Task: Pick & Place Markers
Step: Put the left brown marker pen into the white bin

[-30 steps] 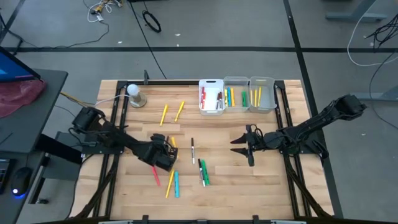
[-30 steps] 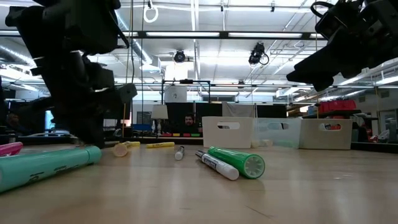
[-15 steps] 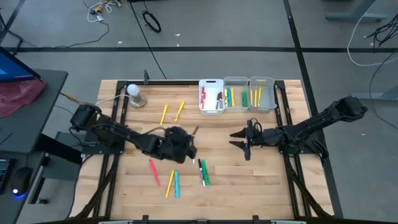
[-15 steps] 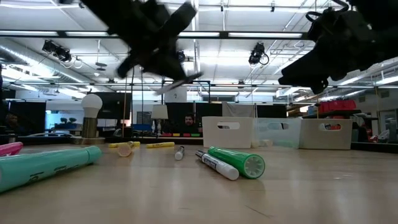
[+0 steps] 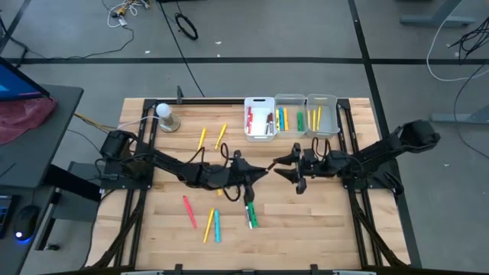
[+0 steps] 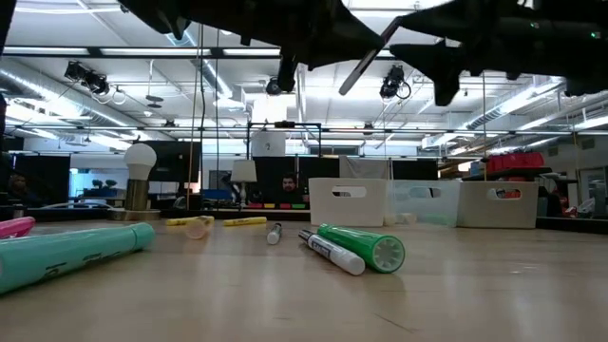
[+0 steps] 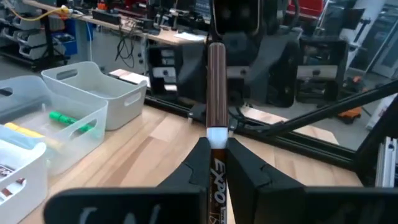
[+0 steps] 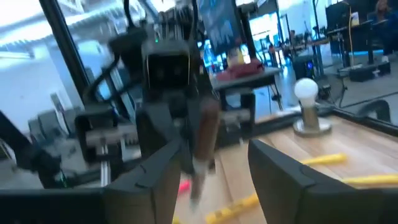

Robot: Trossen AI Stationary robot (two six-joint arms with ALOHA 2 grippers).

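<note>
White-barrelled EXPO marker (image 7: 216, 158) w/ dark cap is up off the counter (image 5: 328, 214), clenched in the left gripper (image 7: 215, 167) at mid-counter; cap end points toward the right gripper (image 5: 289, 166). In the low view it shows as a slanted dark stick (image 6: 369, 59) high above the wood.

Right gripper sits just beside the cap tip, jaws released and spread wide, marker lined up w/ the gap but not touched.

Other markers lie loose on the counter: green one (image 5: 251, 212) and a white-barrelled one (image 6: 332, 252) side by side under the left gripper, cyan (image 5: 217, 226) and a yellow (image 5: 208, 226) close together nearer the front edge, pink (image 5: 189, 211) just left of those, two yellow ones (image 5: 202, 140) toward the back near a light bulb on a stand (image 5: 166, 116).

Three bins at the back edge: white bin (image 5: 260, 101) w/ red/dark markers, two clear bins (image 5: 291, 99) w/ yellow, cyan, green ones.

Both arms reach inward from their sides, meeting in front of the bins.
</note>
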